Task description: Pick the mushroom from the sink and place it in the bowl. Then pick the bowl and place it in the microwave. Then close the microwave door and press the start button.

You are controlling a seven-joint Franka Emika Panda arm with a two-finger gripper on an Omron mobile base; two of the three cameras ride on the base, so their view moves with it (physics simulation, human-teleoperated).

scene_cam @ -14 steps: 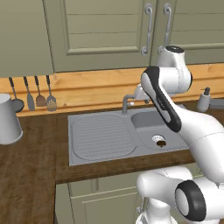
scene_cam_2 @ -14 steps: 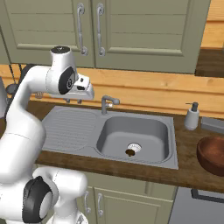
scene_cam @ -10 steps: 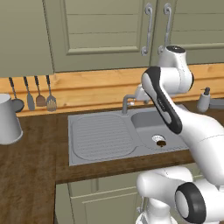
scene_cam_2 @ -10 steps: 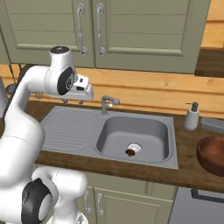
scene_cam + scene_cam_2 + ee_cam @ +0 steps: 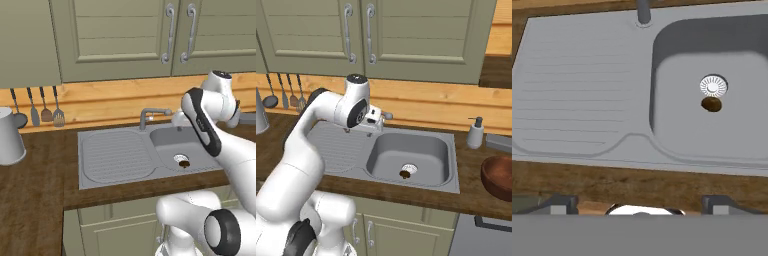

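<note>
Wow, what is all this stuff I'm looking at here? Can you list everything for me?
sink: one, grey metal, set in the wooden counter, drainboard beside a deep basin.
faucet: one, grey, behind the basin.
mushroom: one, brown, on the basin floor touching the drain ring.
drain ring: one, metallic.
bowl: one, reddish-brown, on the counter at the right edge.
soap dispenser: one, pale grey, right of the sink.
utensils: four, dark, hanging on the wall.
jug: one, light grey, far left.
cabinets: beige, above.
end effector: one, open, above the sink's front edge.
</note>
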